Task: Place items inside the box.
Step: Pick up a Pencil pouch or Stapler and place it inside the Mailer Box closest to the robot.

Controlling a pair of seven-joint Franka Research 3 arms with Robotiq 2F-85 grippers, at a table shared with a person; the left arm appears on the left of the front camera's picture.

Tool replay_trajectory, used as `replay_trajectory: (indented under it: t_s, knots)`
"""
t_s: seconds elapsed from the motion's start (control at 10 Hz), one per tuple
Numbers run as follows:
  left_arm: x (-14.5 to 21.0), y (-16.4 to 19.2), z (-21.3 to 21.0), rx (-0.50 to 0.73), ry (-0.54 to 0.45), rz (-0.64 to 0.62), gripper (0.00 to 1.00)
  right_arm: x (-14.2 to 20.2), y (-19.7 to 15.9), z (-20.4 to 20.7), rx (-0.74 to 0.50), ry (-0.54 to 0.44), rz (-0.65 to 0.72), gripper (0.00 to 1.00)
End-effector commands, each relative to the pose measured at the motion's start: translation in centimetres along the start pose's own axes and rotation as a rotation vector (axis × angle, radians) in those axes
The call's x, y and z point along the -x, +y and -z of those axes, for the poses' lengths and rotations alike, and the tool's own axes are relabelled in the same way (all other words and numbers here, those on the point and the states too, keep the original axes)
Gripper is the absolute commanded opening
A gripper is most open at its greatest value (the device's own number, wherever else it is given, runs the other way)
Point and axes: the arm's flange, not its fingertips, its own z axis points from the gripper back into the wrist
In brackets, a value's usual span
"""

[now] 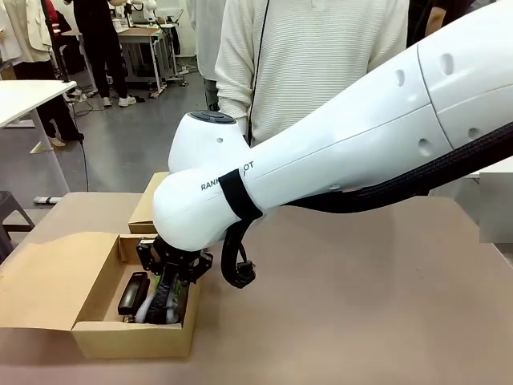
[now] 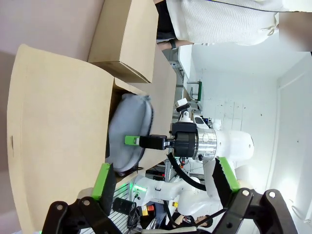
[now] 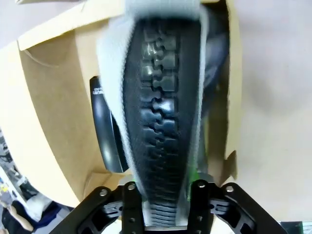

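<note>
While the left gripper [image 2: 165, 175] hangs with fingers spread, the right gripper [image 3: 165, 197] pinches the grey pouch [image 3: 161, 97] upright inside the box [image 1: 132, 341], beside the black stapler [image 1: 132, 294].

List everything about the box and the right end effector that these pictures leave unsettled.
Front view: the right end effector and the pale grey pouch cover part of the box floor; anything beneath is hidden.
Right wrist view: the pouch, blurred by closeness, covers the pads; pressing it or just off it, cannot tell.
Right wrist view: white print on the black stapler is too small to read.
</note>
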Motion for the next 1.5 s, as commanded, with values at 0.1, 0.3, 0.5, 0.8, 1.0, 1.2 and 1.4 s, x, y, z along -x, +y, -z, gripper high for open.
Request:
replay_trajectory:
  t_s: [0.1, 0.3, 0.5, 0.8, 1.0, 1.2, 1.4]
  knots:
    - [0.2, 0.0, -0.1, 0.019, 0.000, 0.018, 1.00, -0.1, 0.3, -0.5, -0.005, 0.017, -0.014, 1.00]
    - [0.2, 0.0, -0.1, 0.019, 0.000, 0.018, 1.00, 0.1, 0.1, -0.8, -0.014, 0.016, -0.016, 1.00]
    - [0.2, 0.0, -0.1, 0.019, 0.000, 0.018, 1.00, 0.5, -0.2, -2.1, -0.061, 0.021, -0.041, 1.00]
    - [0.2, 0.0, -0.1, 0.019, 0.000, 0.018, 1.00, 2.5, -2.1, -7.7, -0.202, 0.097, -0.161, 1.00]
    - [0.2, 0.0, -0.1, 0.019, 0.000, 0.018, 1.00, 3.7, -9.8, -15.2, -0.219, 0.172, -0.222, 1.00]
    - [0.2, 0.0, -0.1, 0.019, 0.000, 0.018, 1.00, 6.9, -15.4, -19.2, -0.375, 0.212, -0.380, 1.00]
    - [0.2, 0.0, -0.1, 0.019, 0.000, 0.018, 1.00, 5.0, -10.3, -17.5, -0.335, 0.181, -0.303, 1.00]
